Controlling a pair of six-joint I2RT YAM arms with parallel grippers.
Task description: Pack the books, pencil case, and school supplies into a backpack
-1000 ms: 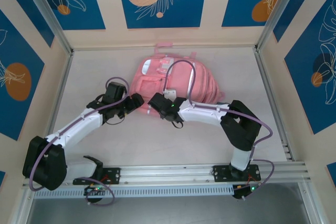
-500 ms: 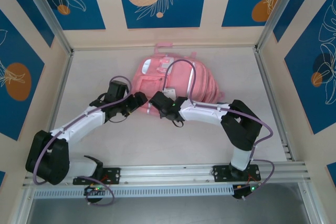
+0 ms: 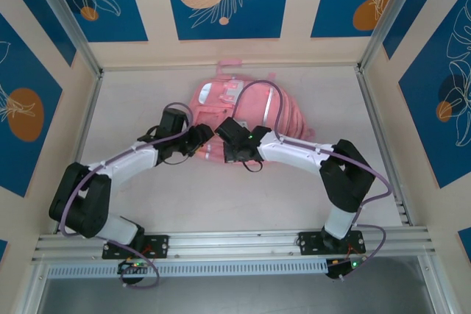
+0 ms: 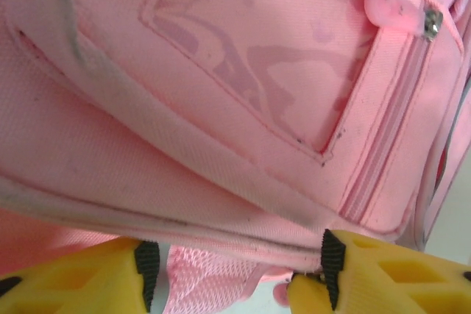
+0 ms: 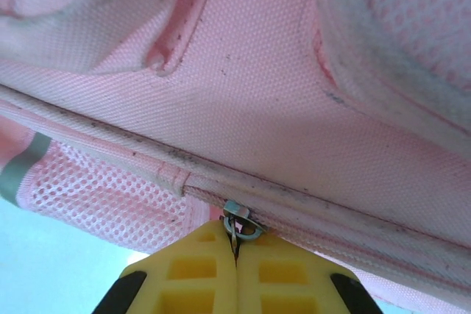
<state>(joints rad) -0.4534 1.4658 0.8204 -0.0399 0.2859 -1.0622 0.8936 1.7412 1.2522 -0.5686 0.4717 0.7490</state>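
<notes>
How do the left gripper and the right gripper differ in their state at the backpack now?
The left gripper stands open, jaws apart with backpack fabric between; the right gripper is shut. The right gripper pinches a small metal zip pull; the left gripper seems to clamp nothing. Both have yellow fingers close against the backpack.

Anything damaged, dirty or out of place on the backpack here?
Nothing is torn or spilled. The backpack carries grey grime smudges along its seams in both wrist views, so it looks well used rather than damaged. The right gripper is shut on a small metal zip pull.
</notes>
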